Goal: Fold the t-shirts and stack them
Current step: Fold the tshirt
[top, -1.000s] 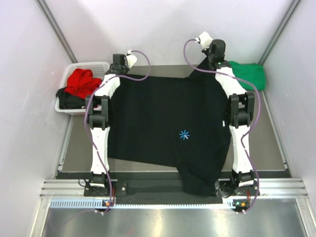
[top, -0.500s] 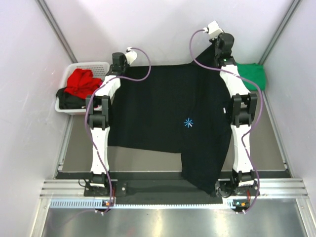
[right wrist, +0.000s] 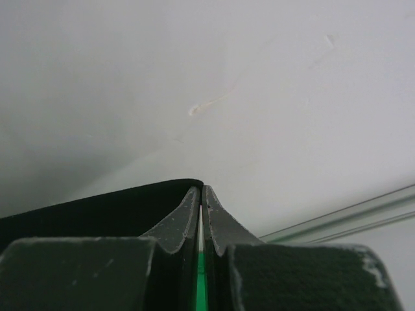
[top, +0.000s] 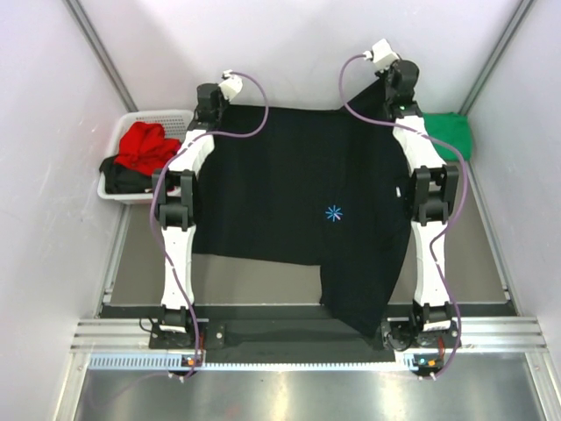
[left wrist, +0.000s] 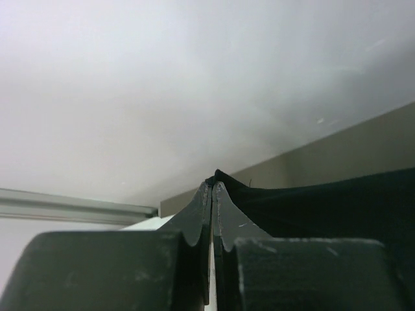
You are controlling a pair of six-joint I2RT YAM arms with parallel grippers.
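Gripping black t-shirt [top: 298, 184], left pincer [left wrist: 212, 188], right pincer [right wrist: 200, 191], long axis far-to-near

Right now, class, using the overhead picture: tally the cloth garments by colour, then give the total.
Black: 2, the large black cloth t-shirt with a blue chest mark and a crumpled black cloth garment at the white lattice plastic basket
Red: 1, the red cloth garment in that basket
Green: 1, the green cloth garment at the far right
Total: 4
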